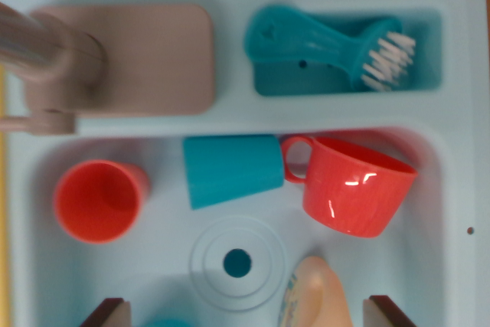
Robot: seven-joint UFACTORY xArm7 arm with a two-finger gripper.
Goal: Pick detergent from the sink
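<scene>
In the pale-blue toy sink (459, 212), going left to right: an upright red cup (99, 201), a teal cup (230, 170) on its side, a tipped red mug (356, 185). The peach detergent bottle (321, 296) lies at the bottom edge between the wide-spread jaws, seemingly lined up for a grasp. A brush (329, 44) rests in the upper compartment.

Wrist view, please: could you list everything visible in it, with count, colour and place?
sink: one, pale blue, fills the view
faucet: one, pinkish-grey, upper left
brush: one, teal, upper right compartment
cup: one, red, basin left
tumbler: one, teal, on its side, basin centre
mug: one, red, tilted, basin right
drain: one, basin centre
detergent bottle: one, peach, bottom edge
claw: fingertips dark, bottom corners, open
</scene>
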